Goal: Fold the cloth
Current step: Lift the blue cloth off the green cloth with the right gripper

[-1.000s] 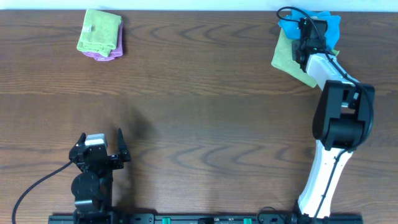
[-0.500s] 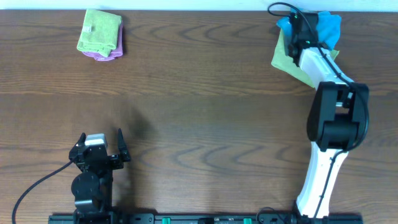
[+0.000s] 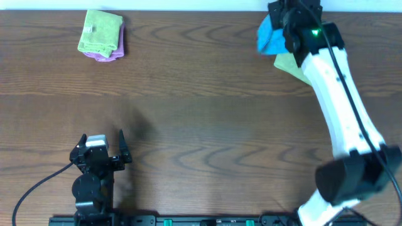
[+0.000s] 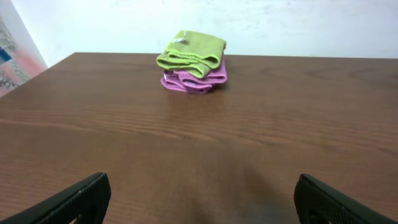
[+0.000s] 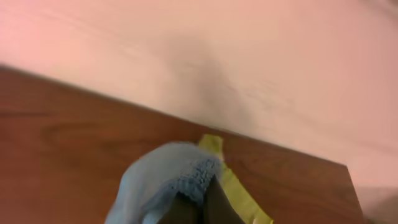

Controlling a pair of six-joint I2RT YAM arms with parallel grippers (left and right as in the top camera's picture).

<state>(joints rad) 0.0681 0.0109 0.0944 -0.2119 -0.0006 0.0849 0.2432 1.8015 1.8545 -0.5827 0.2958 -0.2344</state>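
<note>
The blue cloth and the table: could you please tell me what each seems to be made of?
Blue cloth: soft, matte textile, probably microfibre or terry. Its edge looks nubbly and it bunches in limp folds.
Table: dark brown wood or wood-look laminate, smooth with a slight sheen. Grain lines run across it, but whether they are real or printed cannot be told.

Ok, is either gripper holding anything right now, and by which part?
The right gripper is shut on the blue cloth, pinching a bunched fold at its edge; which corner cannot be told. The left gripper is open and empty.
</note>
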